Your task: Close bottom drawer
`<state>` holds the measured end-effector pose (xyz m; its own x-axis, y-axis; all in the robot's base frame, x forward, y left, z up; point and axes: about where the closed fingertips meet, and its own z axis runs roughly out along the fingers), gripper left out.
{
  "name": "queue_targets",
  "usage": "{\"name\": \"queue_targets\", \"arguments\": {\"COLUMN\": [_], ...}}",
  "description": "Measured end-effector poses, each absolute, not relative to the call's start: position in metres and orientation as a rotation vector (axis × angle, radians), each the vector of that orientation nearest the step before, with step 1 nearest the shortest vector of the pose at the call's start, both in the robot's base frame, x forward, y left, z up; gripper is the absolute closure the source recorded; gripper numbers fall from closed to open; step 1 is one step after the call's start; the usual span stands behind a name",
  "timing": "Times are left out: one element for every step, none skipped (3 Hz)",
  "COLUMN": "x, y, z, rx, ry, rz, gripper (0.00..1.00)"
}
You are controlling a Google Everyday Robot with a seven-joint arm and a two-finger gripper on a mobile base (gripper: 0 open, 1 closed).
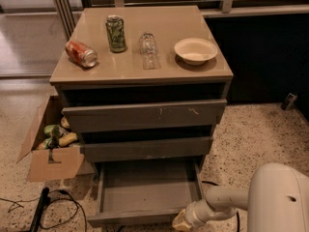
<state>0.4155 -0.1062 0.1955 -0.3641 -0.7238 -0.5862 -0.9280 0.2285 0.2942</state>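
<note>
The bottom drawer (145, 190) stands pulled out at the foot of the cabinet (140, 115), flat grey inside showing. The robot's gripper (181, 221) sits low in front of the cabinet, at the drawer's front corner, camera right; open or closed can't be told. Atop the cabinet: green can (116, 33), bowl (195, 50).

The bottom drawer (145, 193) is grey-brown with a flat grey inside. The cream-tipped gripper (181, 222), on a white arm (227, 200), sits by its front right corner. The tan cabinet top (145, 76) carries a green can (116, 33), a red can (81, 53) and a cream bowl (195, 50) (the floor (256, 139) is speckled terrazzo).
</note>
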Motion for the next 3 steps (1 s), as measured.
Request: {"name": "queue_targets", "arguments": {"x": [0.4150, 0.4150, 0.4150], "y": [-0.1048, -0.1048, -0.1047], "z": [0.1933, 0.1933, 0.1932], "rx": [-1.536, -1.536, -1.536], "ry": [2.182, 2.182, 2.182], "rz": [0.882, 0.883, 0.883], "gripper": [0.83, 0.59, 0.36]}}
